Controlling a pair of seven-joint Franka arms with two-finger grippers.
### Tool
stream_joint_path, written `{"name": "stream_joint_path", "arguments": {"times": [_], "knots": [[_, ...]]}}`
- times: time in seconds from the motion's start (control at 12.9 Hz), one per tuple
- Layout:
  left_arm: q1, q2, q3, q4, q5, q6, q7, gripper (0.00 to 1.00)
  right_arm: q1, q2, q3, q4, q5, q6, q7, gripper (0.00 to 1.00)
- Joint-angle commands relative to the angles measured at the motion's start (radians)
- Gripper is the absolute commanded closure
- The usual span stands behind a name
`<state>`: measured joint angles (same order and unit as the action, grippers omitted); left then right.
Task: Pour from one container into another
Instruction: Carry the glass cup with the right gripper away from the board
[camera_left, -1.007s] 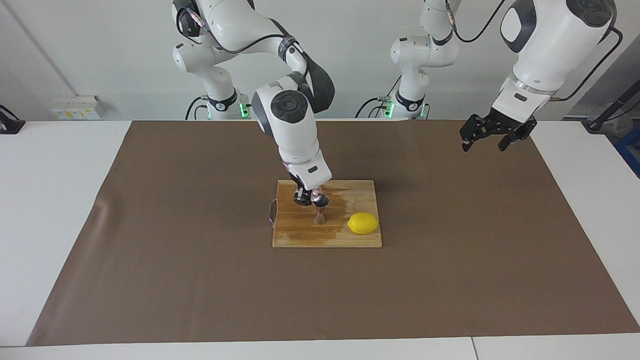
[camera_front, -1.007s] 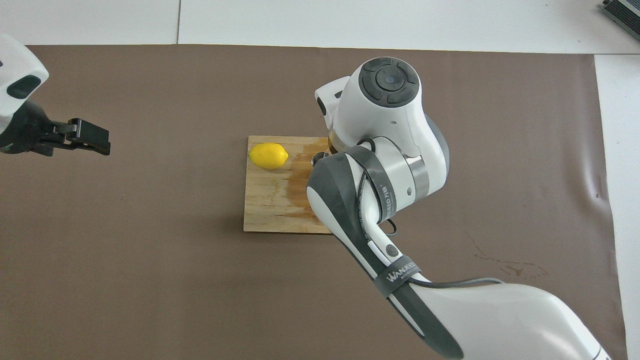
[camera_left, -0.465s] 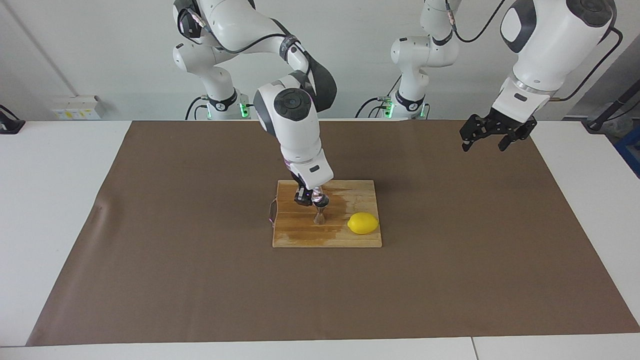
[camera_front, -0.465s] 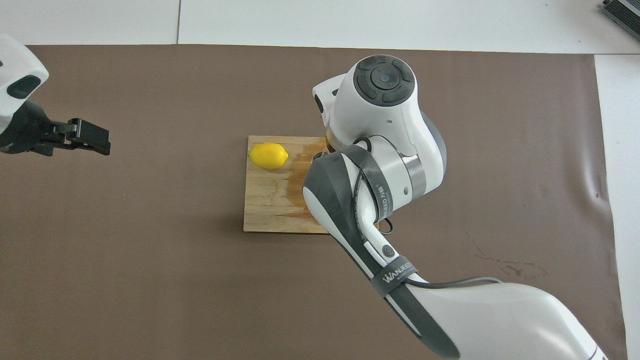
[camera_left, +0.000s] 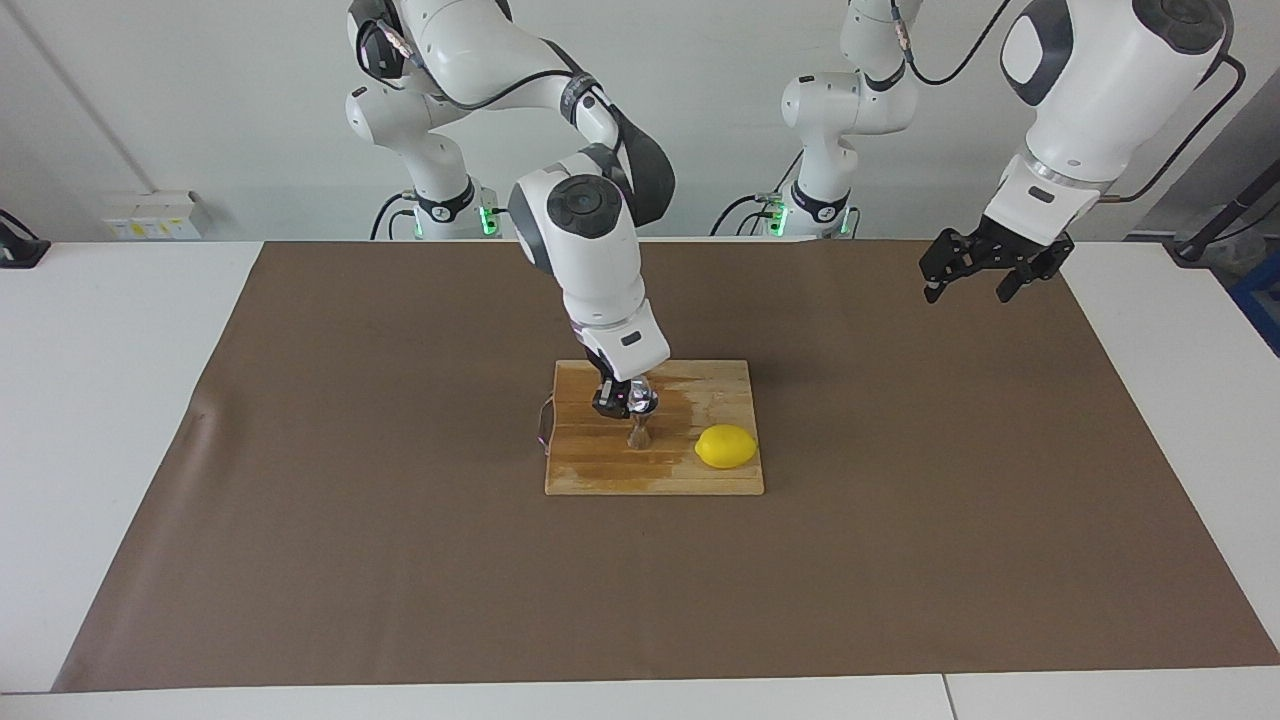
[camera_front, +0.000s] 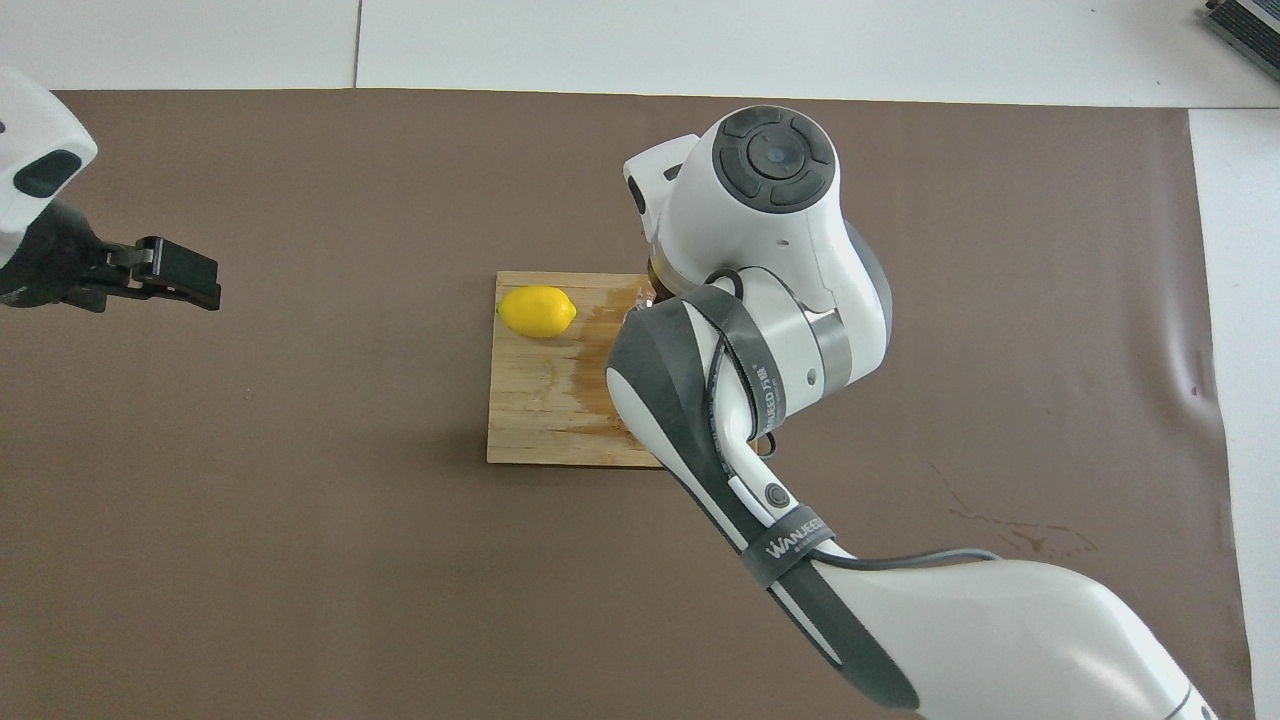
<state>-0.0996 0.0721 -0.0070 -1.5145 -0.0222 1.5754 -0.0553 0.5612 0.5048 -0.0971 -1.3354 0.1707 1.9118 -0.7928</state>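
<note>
My right gripper (camera_left: 622, 400) is shut on the small clear glass cup (camera_left: 641, 399) and holds it tilted just above the silver hourglass jigger (camera_left: 639, 434). The jigger stands upright on the wooden board (camera_left: 600, 472). In the overhead view the right arm's wrist covers the cup, the jigger and the gripper. My left gripper (camera_left: 968, 280) is open and empty, waiting in the air over the brown mat at the left arm's end; it also shows in the overhead view (camera_front: 170, 275).
A yellow lemon (camera_left: 726, 446) lies on the board beside the jigger, toward the left arm's end; it shows in the overhead view too (camera_front: 537, 311). A dark wet stain (camera_left: 690, 408) spreads over the board. The board lies on a brown mat (camera_left: 900, 520).
The right wrist has shifted slightly, bringing the cup a little closer over the jigger. The left arm has not moved.
</note>
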Motion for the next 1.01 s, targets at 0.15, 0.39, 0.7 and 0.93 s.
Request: {"name": "stream_joint_path", "arguments": {"times": [0.15,0.39,0.7,0.93], "knots": [[-0.003,-0.031,0.004,-0.038,0.016,0.009,0.002,0.0,-0.082,-0.107,0.01,-0.082,0.156,0.035,-0.103,1.0],[-0.003,-0.031,0.004,-0.038,0.016,0.009,0.002,0.0,-0.18,-0.21,0.01,-0.206,0.272,0.056,-0.253,1.0],[-0.003,-0.031,0.004,-0.038,0.016,0.009,0.002,0.0,-0.358,-0.275,0.01,-0.323,0.412,0.061,-0.553,1.0],[-0.003,-0.031,0.004,-0.038,0.016,0.009,0.002,0.0,-0.486,-0.311,0.01,-0.407,0.492,0.041,-0.738,1.0]]}}
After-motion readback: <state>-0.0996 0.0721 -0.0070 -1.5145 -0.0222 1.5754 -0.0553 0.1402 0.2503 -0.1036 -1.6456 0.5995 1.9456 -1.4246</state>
